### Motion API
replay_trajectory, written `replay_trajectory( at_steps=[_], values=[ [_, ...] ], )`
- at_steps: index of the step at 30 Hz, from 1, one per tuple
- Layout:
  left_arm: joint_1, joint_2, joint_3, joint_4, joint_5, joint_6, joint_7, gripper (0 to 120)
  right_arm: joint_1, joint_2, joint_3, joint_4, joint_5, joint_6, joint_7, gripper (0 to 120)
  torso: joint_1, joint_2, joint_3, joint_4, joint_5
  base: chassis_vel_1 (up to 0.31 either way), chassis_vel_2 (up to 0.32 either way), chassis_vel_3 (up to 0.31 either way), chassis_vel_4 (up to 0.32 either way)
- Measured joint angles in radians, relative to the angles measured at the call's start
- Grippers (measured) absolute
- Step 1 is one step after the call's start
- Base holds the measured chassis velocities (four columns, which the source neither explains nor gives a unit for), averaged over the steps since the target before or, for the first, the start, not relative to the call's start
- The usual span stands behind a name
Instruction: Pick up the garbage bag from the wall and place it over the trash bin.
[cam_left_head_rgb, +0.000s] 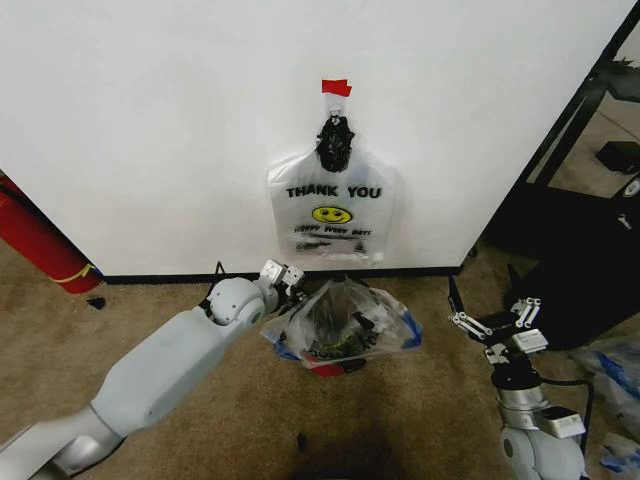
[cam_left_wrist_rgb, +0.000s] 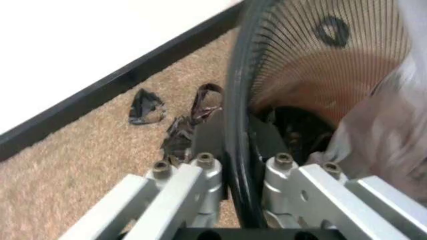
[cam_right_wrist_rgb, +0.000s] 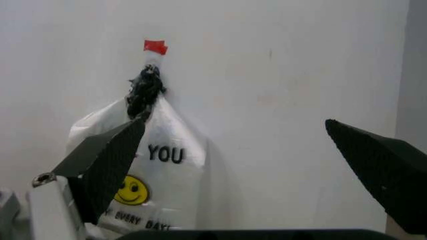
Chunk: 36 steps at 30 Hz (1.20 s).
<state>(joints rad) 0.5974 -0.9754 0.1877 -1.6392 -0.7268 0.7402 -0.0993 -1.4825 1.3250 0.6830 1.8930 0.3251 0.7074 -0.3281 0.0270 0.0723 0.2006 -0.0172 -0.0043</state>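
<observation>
In the head view the left gripper (cam_left_head_rgb: 283, 279) sits at the far-left edge of the trash bin (cam_left_head_rgb: 330, 366), over which the wrinkly garbage bag (cam_left_head_rgb: 345, 322) already lies, below the white THANK YOU bag (cam_left_head_rgb: 335, 210) on the wall (cam_left_head_rgb: 150, 120). The left wrist view shows its fingers (cam_left_wrist_rgb: 200, 175) straddling the bin's rim, though whether they pinch it cannot be told. The right gripper (cam_right_wrist_rgb: 247, 165) waits spread wide, facing the wall, farther from the bin.

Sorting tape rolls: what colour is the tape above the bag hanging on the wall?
Red tape, clearest in the head view.

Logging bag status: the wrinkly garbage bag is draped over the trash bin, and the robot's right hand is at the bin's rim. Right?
Not quite: the head view shows the left hand at the trash bin rim under the garbage bag; the right hand hovers open, apart.
</observation>
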Motion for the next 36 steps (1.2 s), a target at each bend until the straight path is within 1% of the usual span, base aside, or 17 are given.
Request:
replay_trajectory(
  at_steps=[2, 4, 5, 8, 9, 13, 15, 16, 17, 19, 21, 23, 24, 27, 30, 32, 36],
  values=[
    [0.02, 0.005, -0.024, -0.015, -0.02, -0.001, -0.029, 3, 0.002, -0.001, -0.002, -0.005, -0.001, 0.001, -0.001, 100, 0.0, 0.0, 0.0, -0.0005, 0.0001, 0.0, 0.0, 0.0, 0.0],
    [0.066, 0.012, -0.069, -0.046, -0.069, -0.001, -0.11, 3, 0.007, -0.002, -0.007, -0.017, -0.004, 0.003, -0.006, 100, 0.0, 0.0, 0.0, 0.0001, 0.0006, 0.0, 0.0, 0.0, 0.0],
    [0.074, 0.013, -0.077, -0.051, -0.078, -0.001, -0.125, 3, 0.007, -0.002, -0.008, -0.019, -0.004, 0.003, -0.006, 100, 0.0, 0.0, 0.0, 0.0001, 0.0005, 0.0, 0.0, 0.0, 0.0],
    [0.192, 0.015, -0.185, -0.14, -0.229, -0.002, -0.297, 3, 0.023, -0.005, -0.018, -0.054, -0.014, 0.008, -0.015, 100, 0.0, 0.0, 0.0, 0.0002, 0.0004, 0.0, 0.0, 0.0, 0.0],
    [0.192, 0.015, -0.185, -0.14, -0.229, -0.002, -0.297, 3, 0.023, -0.005, -0.018, -0.054, -0.014, 0.008, -0.015, 100, 0.0, 0.0, 0.0, 0.0002, 0.0004, 0.0, 0.0, 0.0, 0.0],
    [0.318, 0.01, -0.28, -0.259, -0.404, -0.008, -0.479, 3, 0.039, -0.004, -0.029, -0.093, -0.022, 0.016, -0.028, 100, 0.0, 0.0, 0.0, 0.0001, 0.0006, 0.0, 0.0, 0.0, 0.0],
    [0.372, 0.0, -0.3, -0.307, -0.437, -0.045, -0.553, 3, 0.043, 0.001, -0.035, -0.108, -0.026, 0.021, -0.033, 100, 0.0, 0.0, 0.0, 0.0003, 0.0004, 0.0, 0.0, 0.0, 0.0],
    [0.372, 0.0, -0.3, -0.307, -0.437, -0.045, -0.553, 3, 0.043, 0.001, -0.035, -0.108, -0.026, 0.021, -0.033, 100, 0.0, 0.0, 0.0, 0.0003, 0.0004, 0.0, 0.0, 0.0, 0.0],
    [0.395, -0.012, -0.309, -0.328, -0.456, -0.071, -0.6, 3, 0.044, 0.005, -0.037, -0.115, -0.03, 0.024, -0.036, 100, 0.0, 0.0, 0.0, 0.0003, 0.0004, 0.0, 0.0, 0.0, 0.0],
    [0.425, -0.049, -0.318, -0.364, -0.502, -0.123, -0.707, 3, 0.041, 0.013, -0.038, -0.122, -0.034, 0.031, -0.041, 100, 0.0, 0.0, 0.0, 0.0003, 0.0008, 0.0, 0.0, 0.0, 0.0],
    [0.45, -0.087, -0.32, -0.39, -0.526, -0.173, -0.781, 3, 0.035, 0.019, -0.038, -0.124, -0.036, 0.038, -0.044, 100, 0.0, 0.0, 0.0, -0.0007, 0.0004, 0.0, 0.0, 0.0, 0.0],
    [0.488, -0.126, -0.323, -0.418, -0.535, -0.228, -0.833, 3, 0.031, 0.02, -0.038, -0.126, -0.036, 0.045, -0.048, 100, 0.0, 0.0, 0.0, -0.0006, 0.0007, 0.0, 0.0, 0.0, 0.0],
    [0.488, -0.126, -0.323, -0.418, -0.535, -0.228, -0.833, 3, 0.031, 0.02, -0.038, -0.126, -0.036, 0.045, -0.048, 100, 0.0, 0.0, 0.0, -0.0006, 0.0007, 0.0, 0.0, 0.0, 0.0],
    [0.55, -0.18, -0.332, -0.436, -0.504, -0.295, -0.855, 3, 0.026, 0.018, -0.035, -0.13, -0.036, 0.057, -0.05, 100, 0.0, 0.0, 0.0, 0.0003, 0.0005, 0.0, 0.0, 0.0, 0.0],
    [0.605, -0.24, -0.346, -0.441, -0.431, -0.349, -0.871, 3, 0.015, 0.013, -0.03, -0.134, -0.033, 0.072, -0.05, 100, 0.0, 0.0, 0.0, 0.0, 0.0006, 0.0, 0.0, 0.0, 0.0],
    [0.619, -0.259, -0.351, -0.443, -0.406, -0.363, -0.878, 3, 0.012, 0.011, -0.028, -0.136, -0.033, 0.076, -0.05, 100, 0.0, 0.0, 0.0, 0.0, 0.0007, 0.0, 0.0, 0.0, 0.0],
    [0.67, -0.346, -0.383, -0.456, -0.267, -0.404, -0.878, 3, 0.007, 0.008, -0.026, -0.149, -0.033, 0.09, -0.051, 100, 0.0, 0.0, 0.0, 0.0001, 0.0009, 0.0, 0.0, 0.0, 0.0]
  ],
)
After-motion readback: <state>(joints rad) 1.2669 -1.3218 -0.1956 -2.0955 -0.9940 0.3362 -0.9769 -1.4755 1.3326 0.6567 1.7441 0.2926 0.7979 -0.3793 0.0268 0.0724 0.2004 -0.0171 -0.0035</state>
